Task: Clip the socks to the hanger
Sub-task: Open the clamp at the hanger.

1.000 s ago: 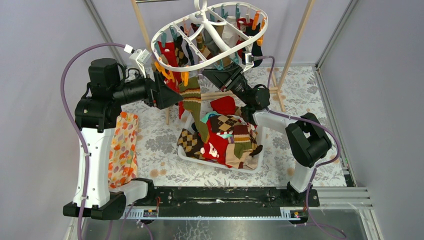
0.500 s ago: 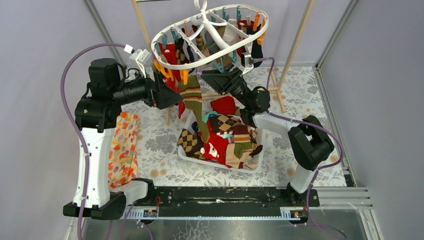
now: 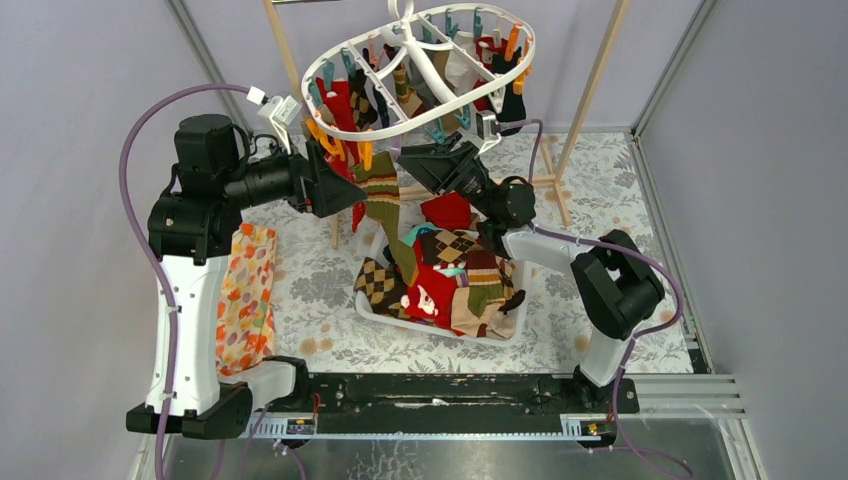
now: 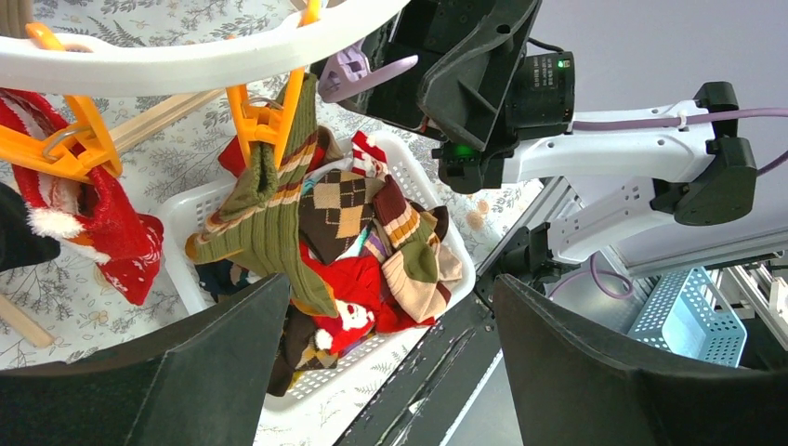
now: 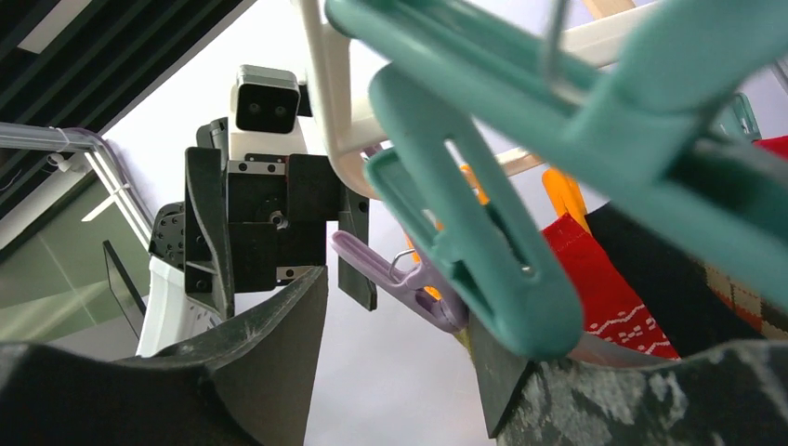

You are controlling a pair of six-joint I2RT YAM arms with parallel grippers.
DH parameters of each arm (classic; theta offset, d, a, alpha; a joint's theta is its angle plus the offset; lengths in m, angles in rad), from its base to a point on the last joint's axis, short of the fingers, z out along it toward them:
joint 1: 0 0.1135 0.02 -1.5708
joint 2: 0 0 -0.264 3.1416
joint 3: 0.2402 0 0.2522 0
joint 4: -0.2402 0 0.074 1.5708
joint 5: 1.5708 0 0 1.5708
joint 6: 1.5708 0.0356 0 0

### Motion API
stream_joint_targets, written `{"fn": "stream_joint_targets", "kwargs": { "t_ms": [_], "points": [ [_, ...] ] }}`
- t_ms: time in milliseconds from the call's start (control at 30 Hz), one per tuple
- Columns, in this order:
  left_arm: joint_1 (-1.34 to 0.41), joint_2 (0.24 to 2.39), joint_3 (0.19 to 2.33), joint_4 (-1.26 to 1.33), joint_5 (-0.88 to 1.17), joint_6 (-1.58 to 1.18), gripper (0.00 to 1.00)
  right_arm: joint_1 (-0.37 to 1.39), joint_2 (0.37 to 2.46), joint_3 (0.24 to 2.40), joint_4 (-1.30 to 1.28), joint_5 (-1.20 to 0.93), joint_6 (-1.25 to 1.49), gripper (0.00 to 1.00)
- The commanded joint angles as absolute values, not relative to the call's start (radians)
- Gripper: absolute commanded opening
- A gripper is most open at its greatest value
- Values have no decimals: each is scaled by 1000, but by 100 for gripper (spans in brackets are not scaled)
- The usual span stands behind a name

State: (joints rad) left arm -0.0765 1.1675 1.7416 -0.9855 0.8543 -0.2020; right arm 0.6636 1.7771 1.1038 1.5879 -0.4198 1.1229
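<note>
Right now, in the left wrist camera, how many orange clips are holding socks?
2: the left orange clip grips the red white-trimmed sock, the centre orange clip grips the olive striped sock. Others may be hidden above the hanger ring.

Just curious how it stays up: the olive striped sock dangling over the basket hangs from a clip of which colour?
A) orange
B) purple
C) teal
A: in the left wrist view an orange clip on the hanger pinches the olive sock.
</note>
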Motion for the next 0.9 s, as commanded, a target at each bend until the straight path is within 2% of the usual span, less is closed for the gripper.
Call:
{"fn": "stream_joint_targets", "kwargs": {
  "t_ms": [0, 233, 567, 767, 867],
  "points": [
    [-71, 1164, 1779, -965, 882, -218, 87, 678, 1793, 1156, 1721, -403, 1105, 64],
    [-70, 1162, 1782, -965, 885, -219, 87, 677, 1796, 1132, 1722, -381, 1091, 66],
    [-70, 1160, 1791, -969, 885, -220, 87, 677, 1833, 1216, 1723, -428, 1133, 66],
    [-70, 1157, 1793, -973, 883, -217, 87, 677, 1802, 1171, 1724, -441, 1153, 52],
    [-71, 1159, 1792, -973, 885, -219, 87, 677, 1776, 1146, 1724, -428, 1144, 41]
  ]
}}
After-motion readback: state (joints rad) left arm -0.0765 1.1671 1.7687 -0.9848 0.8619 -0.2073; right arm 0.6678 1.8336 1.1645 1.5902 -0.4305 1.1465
